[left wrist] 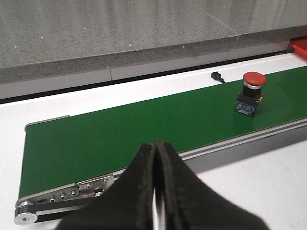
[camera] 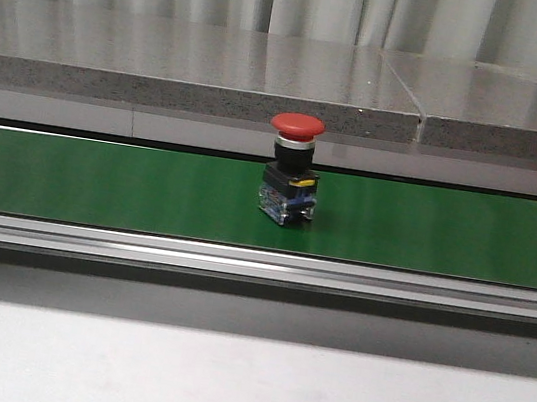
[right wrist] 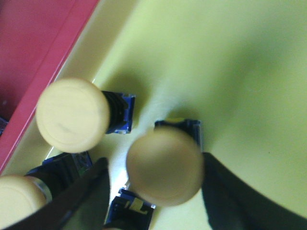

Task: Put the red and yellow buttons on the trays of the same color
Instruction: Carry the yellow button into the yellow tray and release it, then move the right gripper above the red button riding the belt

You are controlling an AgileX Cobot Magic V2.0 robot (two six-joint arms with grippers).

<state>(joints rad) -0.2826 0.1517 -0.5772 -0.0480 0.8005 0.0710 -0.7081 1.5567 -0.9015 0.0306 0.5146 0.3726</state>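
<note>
From my station, the front view gives me a red button (camera: 291,167) standing upright on the green conveyor belt (camera: 100,181), roughly mid-belt, with its red mushroom cap on top and a black and clear contact block beneath. Neither arm shows in that view. Behind the belt runs a grey stone ledge (camera: 197,69), with pale curtains behind that.

On the left wrist view I see the left gripper (left wrist: 156,201) held above the white table (left wrist: 268,182) on the near side of the belt, its two black fingers pressed flat together with nothing between them. The same red button (left wrist: 250,93) stands well away from it, further along the belt. A small black part (left wrist: 218,75) lies on the white surface beyond the belt, and a corner of the red tray (left wrist: 300,47) peeks in at the frame's edge.

The right wrist view is very close and soft. The right gripper (right wrist: 156,187) sits low over the yellow tray (right wrist: 240,62), with a yellow button (right wrist: 164,166) between its dark fingers (right wrist: 88,196). The fingers appear parted on either side of the cap (I cannot tell whether they actually touch it). Three more yellow buttons stand in the tray just beside it, one (right wrist: 73,115) with a blue-edged base and another (right wrist: 19,201) partly cut off. A red tray's rim (right wrist: 43,52) borders the yellow one.
</note>
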